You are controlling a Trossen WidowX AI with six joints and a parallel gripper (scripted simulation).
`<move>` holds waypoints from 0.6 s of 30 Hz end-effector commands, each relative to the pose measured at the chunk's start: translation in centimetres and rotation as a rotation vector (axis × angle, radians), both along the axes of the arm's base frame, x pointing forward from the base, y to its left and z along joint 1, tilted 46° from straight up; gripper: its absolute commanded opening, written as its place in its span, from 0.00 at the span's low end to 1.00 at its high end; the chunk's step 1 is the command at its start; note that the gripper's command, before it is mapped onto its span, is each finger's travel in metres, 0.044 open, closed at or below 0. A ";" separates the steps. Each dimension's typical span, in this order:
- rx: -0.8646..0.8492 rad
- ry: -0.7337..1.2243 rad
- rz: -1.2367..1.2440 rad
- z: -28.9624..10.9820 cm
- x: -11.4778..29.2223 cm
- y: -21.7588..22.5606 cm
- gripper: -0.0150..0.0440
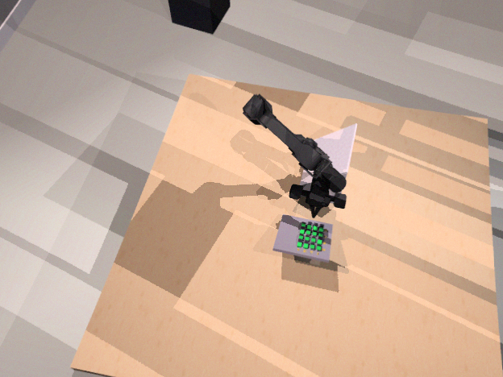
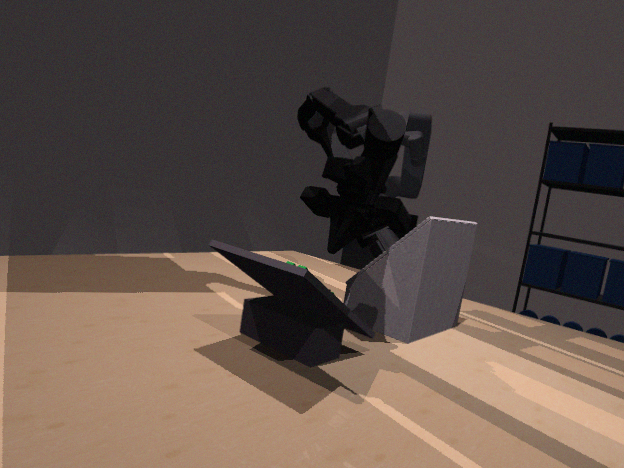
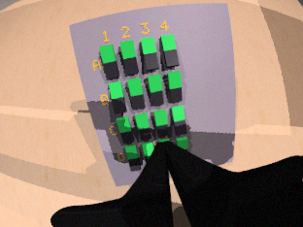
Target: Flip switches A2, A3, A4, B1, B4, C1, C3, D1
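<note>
The tilted panel carries four rows of rocker switches, each green on its far half and dark on its near half. In the wrist view, A2, A3, A4, B1, B4, C1, C3 and D1 show. Which end of each is raised is hard to tell. My gripper is shut and empty, raised clear of the panel by its arm-side edge. Its fingers hide most of D3 and parts of D2 and D4.
A pale wedge-shaped block stands beside the arm, behind the gripper. The panel rests on a dark base on the wooden table. Shadows cross the panel's arm-side part. A shelf with blue bins stands in the background.
</note>
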State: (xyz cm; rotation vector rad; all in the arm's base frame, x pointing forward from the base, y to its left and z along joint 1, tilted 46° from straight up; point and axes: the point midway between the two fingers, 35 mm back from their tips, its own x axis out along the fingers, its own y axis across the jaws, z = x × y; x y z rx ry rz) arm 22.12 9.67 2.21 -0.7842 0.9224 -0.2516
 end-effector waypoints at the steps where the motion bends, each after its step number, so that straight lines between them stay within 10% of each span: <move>1: -0.013 0.008 0.005 0.4 0.3 -0.5 0.25; 18: -0.018 0.022 -0.013 -2.2 2.9 -2.8 0.25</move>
